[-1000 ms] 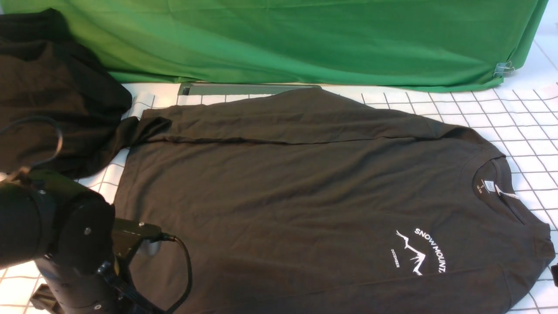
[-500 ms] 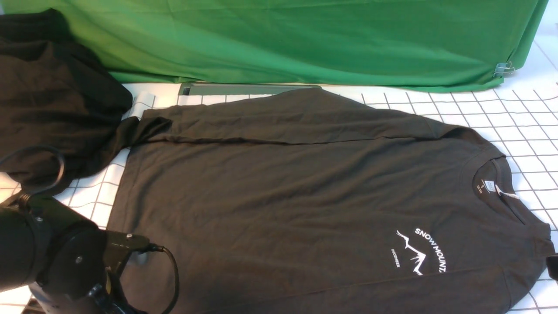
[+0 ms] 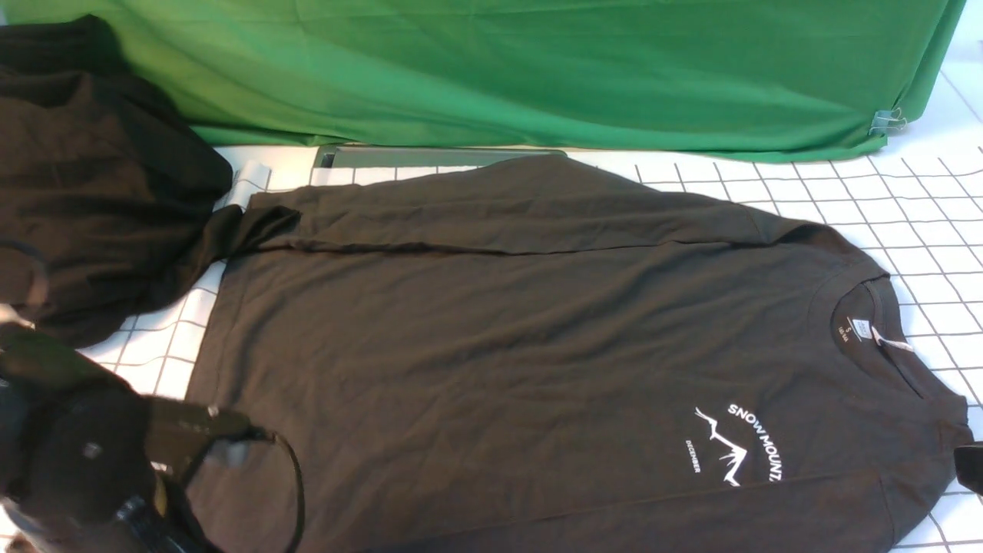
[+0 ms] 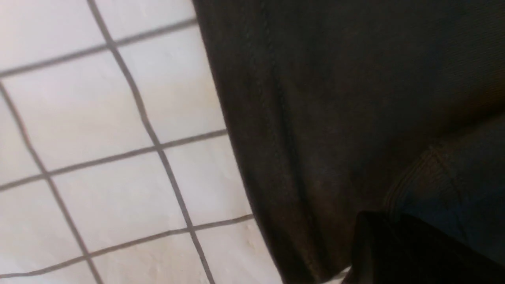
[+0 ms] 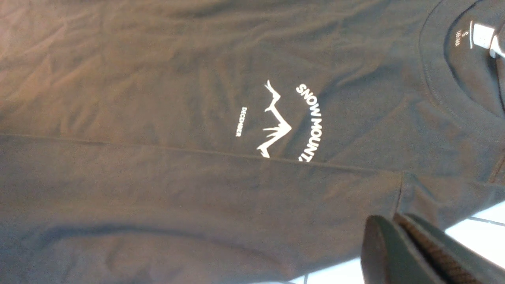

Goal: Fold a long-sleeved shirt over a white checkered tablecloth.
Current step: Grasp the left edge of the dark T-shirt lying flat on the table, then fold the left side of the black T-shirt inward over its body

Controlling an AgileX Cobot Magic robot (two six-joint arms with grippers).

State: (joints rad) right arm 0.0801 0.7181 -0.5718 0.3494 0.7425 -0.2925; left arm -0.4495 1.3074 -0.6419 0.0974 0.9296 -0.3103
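Note:
The long-sleeved shirt (image 3: 522,346) lies flat, chest up, on the white checkered tablecloth (image 3: 921,223), collar to the right and both sleeves folded across the body. My left arm (image 3: 92,461) is low at the shirt's near left hem corner, its gripper hidden in the front view. The left wrist view shows the hem edge (image 4: 244,165) on the tablecloth (image 4: 98,138), and my left gripper (image 4: 378,236) is a dark shape over the cloth; whether it pinches fabric is unclear. My right gripper (image 5: 392,217) is shut and empty, well above the shirt (image 5: 197,118) by the near shoulder seam.
A shapeless black cloth heap (image 3: 84,177) lies at the far left, touching the shirt's far sleeve end. Green cloth (image 3: 537,69) drapes along the back, held by a clip (image 3: 887,120). A grey strip (image 3: 430,156) lies at its foot.
My left arm has moved only a little at the near left corner of the front view. The shirt's near left hem has shifted slightly leftward. The right gripper has barely moved.

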